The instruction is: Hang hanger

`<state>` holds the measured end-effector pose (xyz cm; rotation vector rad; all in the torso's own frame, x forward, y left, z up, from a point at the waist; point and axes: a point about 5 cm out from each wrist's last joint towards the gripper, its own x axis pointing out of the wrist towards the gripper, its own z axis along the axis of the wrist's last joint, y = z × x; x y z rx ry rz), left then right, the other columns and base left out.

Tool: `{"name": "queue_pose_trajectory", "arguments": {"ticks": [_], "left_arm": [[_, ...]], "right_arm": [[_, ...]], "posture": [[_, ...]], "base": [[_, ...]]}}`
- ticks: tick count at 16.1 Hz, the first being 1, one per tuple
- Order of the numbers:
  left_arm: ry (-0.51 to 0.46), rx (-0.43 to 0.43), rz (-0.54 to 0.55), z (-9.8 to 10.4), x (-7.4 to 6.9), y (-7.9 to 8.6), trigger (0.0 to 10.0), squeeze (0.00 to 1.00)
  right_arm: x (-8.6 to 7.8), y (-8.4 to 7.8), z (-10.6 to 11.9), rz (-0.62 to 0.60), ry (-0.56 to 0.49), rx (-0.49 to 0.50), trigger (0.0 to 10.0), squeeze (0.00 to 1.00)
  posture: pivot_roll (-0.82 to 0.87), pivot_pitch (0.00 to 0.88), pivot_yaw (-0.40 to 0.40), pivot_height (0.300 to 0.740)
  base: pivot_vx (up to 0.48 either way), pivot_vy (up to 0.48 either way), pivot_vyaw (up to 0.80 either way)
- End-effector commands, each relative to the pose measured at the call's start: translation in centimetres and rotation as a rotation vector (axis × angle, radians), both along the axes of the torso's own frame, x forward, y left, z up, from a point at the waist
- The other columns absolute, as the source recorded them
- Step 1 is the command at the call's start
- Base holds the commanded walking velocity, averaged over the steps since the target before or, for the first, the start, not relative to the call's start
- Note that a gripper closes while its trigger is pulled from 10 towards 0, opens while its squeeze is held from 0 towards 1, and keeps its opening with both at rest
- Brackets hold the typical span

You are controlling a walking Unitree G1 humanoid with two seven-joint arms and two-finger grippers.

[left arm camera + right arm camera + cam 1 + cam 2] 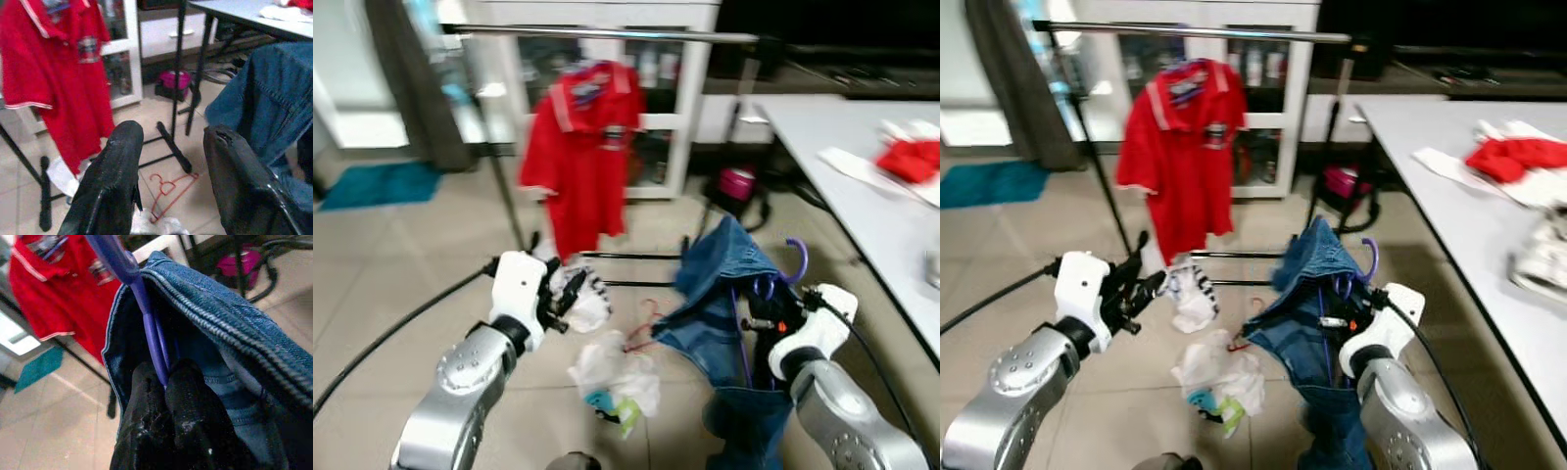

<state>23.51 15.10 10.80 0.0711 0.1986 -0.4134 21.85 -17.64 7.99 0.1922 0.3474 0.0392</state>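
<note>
The right gripper (165, 382) is pinching the purple hanger (142, 298) draped with blue jeans (724, 284), while the left gripper (171, 156) is hovering spread apart.

Your purple hanger (795, 257), blue denim garment (724, 294) draped over it, lower right of frame, hook up, below the silver rail (607, 34) at top

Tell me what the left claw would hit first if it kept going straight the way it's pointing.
Probably the black metal clothes rack upright post, with the thin red wire hanger lying just before it. The open left claw aims only slightly down; depth is unclear.
</note>
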Motion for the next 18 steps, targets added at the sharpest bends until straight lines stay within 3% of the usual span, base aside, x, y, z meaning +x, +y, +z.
{"name": "queue_pose_trajectory", "arguments": {"ticks": [1, 3, 4, 5, 8, 18], "left_arm": [[0.010, 0.007, 0.014, -0.3, -0.1, 0.0, 10.0, 0.00], [0.023, 0.011, 0.007, -0.5, -0.6, -0.5, 10.0, 0.00], [0.007, 0.074, -0.041, -0.1, -0.1, -0.3, 10.0, 0.00], [0.003, 0.104, -0.043, -0.2, 0.1, 0.1, 10.0, 0.00], [-0.011, 0.044, 0.062, 0.8, 0.5, 1.1, 10.0, 0.00], [0.010, 0.009, 0.030, 1.1, 0.8, 0.5, 10.0, 0.00]], "right_arm": [[0.3, -0.6, 1.0, -0.025, -0.052, -0.006, 10.0, 0.00], [1.4, -1.3, 1.7, 0.015, -0.079, 0.003, 10.0, 0.00], [2.6, -0.4, 2.4, 0.066, -0.097, 0.014, 10.0, 0.00], [2.6, 0.0, 2.1, 0.077, -0.088, 0.002, 10.0, 0.00], [2.7, 0.3, 1.5, 0.045, -0.062, 0.079, 10.0, 0.00], [2.8, 0.3, 1.6, 0.017, -0.070, 0.074, 10.0, 0.00]], "posture": [[-0.02, 0.008, 0.014, 0.740], [-0.01, 0.000, -0.023, 0.740], [-0.02, 0.042, -0.031, 0.740], [-0.02, 0.036, -0.038, 0.740], [0.02, 0.019, -0.033, 0.740], [0.00, 0.015, -0.014, 0.740]], "base": [[0.000, 0.000, 0.00], [0.129, 0.000, 0.00], [0.277, 0.000, 0.00], [0.296, 0.000, 0.80], [0.303, 0.000, 0.45], [0.312, 0.000, 0.00]]}}
